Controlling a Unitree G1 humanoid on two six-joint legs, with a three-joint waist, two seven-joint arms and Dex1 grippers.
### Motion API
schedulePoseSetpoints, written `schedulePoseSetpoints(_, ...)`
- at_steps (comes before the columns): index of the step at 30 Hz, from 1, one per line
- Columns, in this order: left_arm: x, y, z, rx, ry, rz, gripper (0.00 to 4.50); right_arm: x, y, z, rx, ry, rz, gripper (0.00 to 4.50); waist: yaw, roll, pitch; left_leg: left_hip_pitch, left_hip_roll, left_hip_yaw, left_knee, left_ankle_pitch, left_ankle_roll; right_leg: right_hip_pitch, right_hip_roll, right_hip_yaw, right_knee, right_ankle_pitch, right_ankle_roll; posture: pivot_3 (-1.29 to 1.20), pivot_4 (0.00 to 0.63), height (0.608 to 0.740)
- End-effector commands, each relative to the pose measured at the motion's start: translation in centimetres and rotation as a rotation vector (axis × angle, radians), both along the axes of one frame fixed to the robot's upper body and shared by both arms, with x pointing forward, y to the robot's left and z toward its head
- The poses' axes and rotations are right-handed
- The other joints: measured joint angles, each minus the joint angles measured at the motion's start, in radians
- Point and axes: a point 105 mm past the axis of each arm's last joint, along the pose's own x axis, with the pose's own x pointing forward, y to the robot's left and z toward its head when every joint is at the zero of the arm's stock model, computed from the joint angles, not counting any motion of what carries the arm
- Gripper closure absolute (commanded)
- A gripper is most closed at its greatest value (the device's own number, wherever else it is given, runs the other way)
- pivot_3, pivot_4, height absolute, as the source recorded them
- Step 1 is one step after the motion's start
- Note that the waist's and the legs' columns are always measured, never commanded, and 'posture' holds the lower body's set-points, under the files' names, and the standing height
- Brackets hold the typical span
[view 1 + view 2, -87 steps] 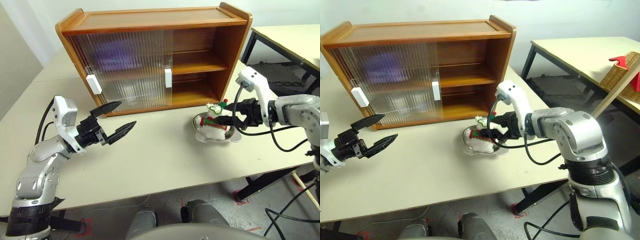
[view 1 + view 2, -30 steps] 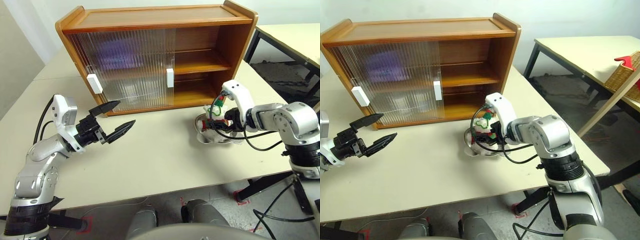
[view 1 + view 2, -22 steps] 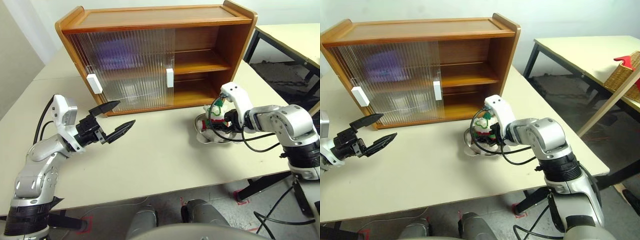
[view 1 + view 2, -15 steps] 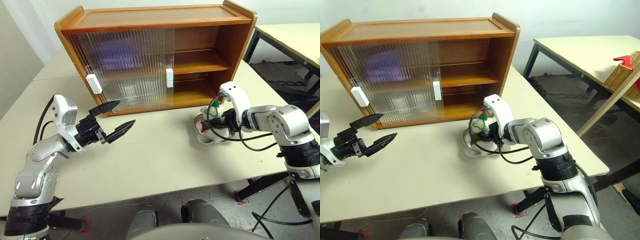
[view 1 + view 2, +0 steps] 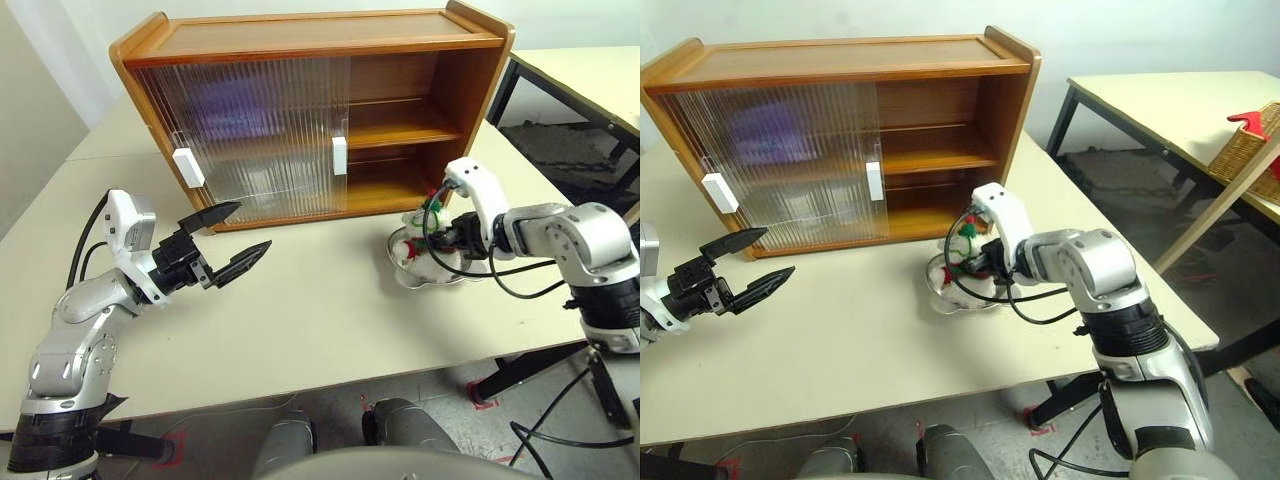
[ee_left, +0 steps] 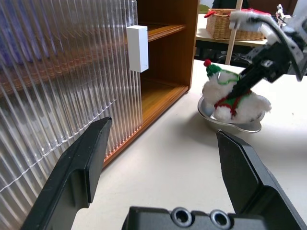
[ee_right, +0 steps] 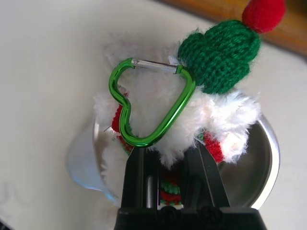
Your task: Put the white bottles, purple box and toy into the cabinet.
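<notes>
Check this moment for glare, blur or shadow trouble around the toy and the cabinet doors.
Right wrist view: the toy is sharp, the metal dish rim gleams mildly. Left wrist view: the left gripper's fingers are soft, the toy is readable. Head views: even light; the ribbed doors smear a purple shape behind them; cables partly cover the toy.

"What's just under the right fingers (image 7: pixel 140 178)?"

"A shiny metal dish (image 7: pixel 266 160). It sits on a big pale table (image 5: pixel 330 320)."

"And way out past the left fingers (image 6: pixel 86 163)?"

"The same dish, and far behind it a woven basket (image 5: pixel 1248 152) on another table (image 5: pixel 1160 100). Something red (image 5: pixel 1243 121) sticks up on top of the basket."
</notes>
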Motion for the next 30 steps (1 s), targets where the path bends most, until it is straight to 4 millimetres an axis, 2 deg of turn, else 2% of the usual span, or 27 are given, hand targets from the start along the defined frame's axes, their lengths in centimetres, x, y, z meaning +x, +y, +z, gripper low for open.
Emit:
schedulePoseSetpoints(1,0.0,0.3,-0.3,0.018,0.004,0.004,0.00,0.7,0.1,1.9,0.080,-0.033,-0.003,4.26,0.000,0.000,0.000,0.000,0.000,0.000,0.000,0.000,0.000,0.000,0.000,0.000,0.000,0.000,0.000,-0.12,0.000,0.740)
schedulePoseSetpoints(7,0.0,0.0,-0.3,0.004,0.005,-0.017,0.00,2.3,-0.7,4.9,0.165,-0.098,-0.030,4.26,0.000,0.000,0.000,0.000,0.000,0.000,0.000,0.000,0.000,0.000,0.000,0.000,0.000,0.000,0.000,-0.12,0.000,0.740)
schedulePoseSetpoints(13,-0.1,-0.6,-0.2,-0.026,0.016,-0.057,0.00,3.5,-0.2,7.0,0.248,-0.170,-0.015,4.26,-0.001,0.000,0.000,0.000,0.000,0.000,0.000,0.000,0.000,-0.001,0.000,0.000,0.000,0.000,-0.001,-0.12,0.000,0.740)
schedulePoseSetpoints(21,-0.1,-1.0,0.2,-0.045,0.020,-0.066,0.00,7.2,1.1,11.1,0.354,-0.417,-0.056,4.27,-0.002,0.001,0.000,0.000,0.001,0.000,0.000,0.000,0.000,-0.002,0.000,0.000,0.001,0.002,-0.002,-0.11,0.000,0.740)
schedulePoseSetpoints(26,0.0,-1.1,0.4,-0.046,0.018,-0.059,0.00,8.4,1.5,12.1,0.372,-0.504,-0.062,4.27,0.001,0.001,0.000,0.000,0.003,0.000,-0.001,0.000,0.000,-0.002,0.000,-0.002,0.001,0.003,-0.004,-0.10,0.000,0.740)
schedulePoseSetpoints(30,-0.2,-1.3,0.5,-0.067,0.039,-0.077,0.00,9.2,1.6,12.1,0.380,-0.532,-0.081,4.27,0.002,0.001,0.000,-0.001,0.004,0.000,-0.001,0.000,0.000,-0.003,0.000,-0.002,0.001,0.005,-0.006,-0.09,0.000,0.740)
